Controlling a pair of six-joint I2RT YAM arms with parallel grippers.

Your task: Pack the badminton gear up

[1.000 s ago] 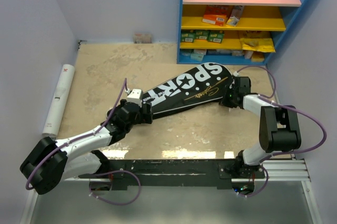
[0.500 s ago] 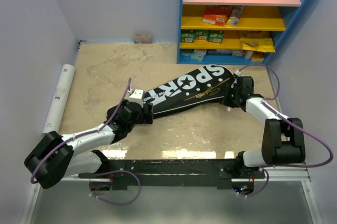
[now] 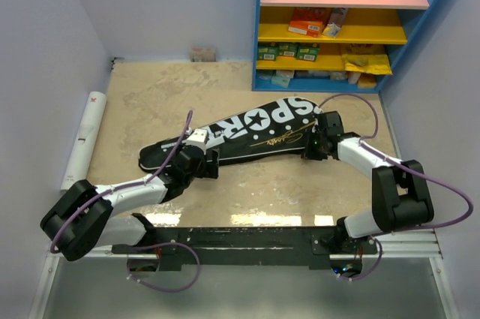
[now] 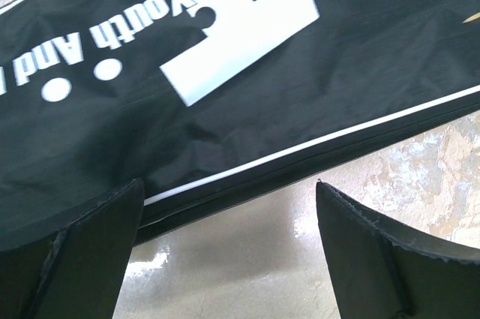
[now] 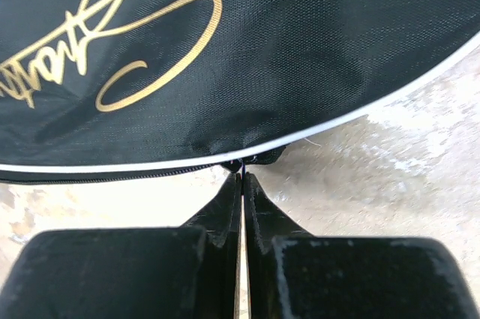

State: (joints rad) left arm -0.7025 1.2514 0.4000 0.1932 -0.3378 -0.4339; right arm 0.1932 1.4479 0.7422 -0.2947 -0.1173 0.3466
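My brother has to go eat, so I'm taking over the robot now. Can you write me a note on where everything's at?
Left gripper: jaws open, straddling the black SPORT bag's near edge, gripping nothing.
Right gripper: jaws shut, pinching the zip pull at the bag's wide end.
White tube lies by the left wall, not packed.
Rackets and shuttlecocks: not in sight, maybe inside the bag.
Left to do: likely the zip, then the tube.
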